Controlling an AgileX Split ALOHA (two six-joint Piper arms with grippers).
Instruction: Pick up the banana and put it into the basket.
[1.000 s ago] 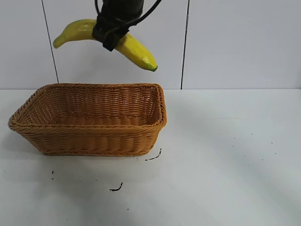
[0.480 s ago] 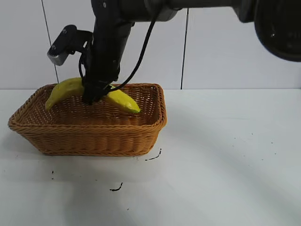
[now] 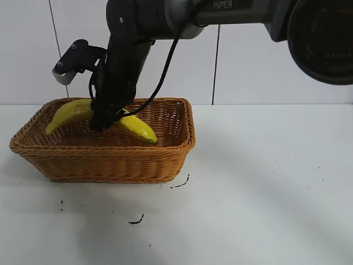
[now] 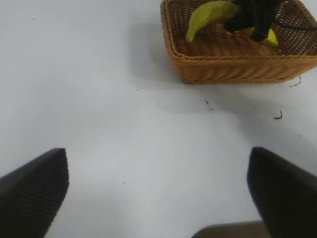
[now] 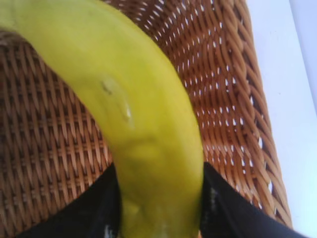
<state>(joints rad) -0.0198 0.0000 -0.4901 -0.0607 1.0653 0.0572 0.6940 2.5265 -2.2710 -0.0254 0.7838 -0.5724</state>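
Seen from outside the rig, the right arm is reached down from the upper frame into the basket (image 3: 105,157), which stands on the white surface (image 3: 265,187). A second ago the banana (image 3: 69,112) was held high above the basket; half a second ago it had been brought to rim level; now it has been lowered a little further, so that its middle lies below the braided rim and inside the basket. The right claw (image 3: 105,121) is set around the banana's middle, and its far tip points toward the basket's right wall.

From the left wrist view, the left claw (image 4: 158,188) is seen parked well apart from the basket (image 4: 233,69), its two dark fingers spread wide with nothing between them. The banana (image 4: 208,15) shows inside the basket at the far end.

From the right wrist view, the banana (image 5: 133,124) fills the frame over the woven floor (image 5: 54,139). The right claw's fingers (image 5: 228,208) are seen at either side of the fruit, still against its skin. The grip has not yet been released. The placing is judged nearly done: letting go and withdrawal remain.
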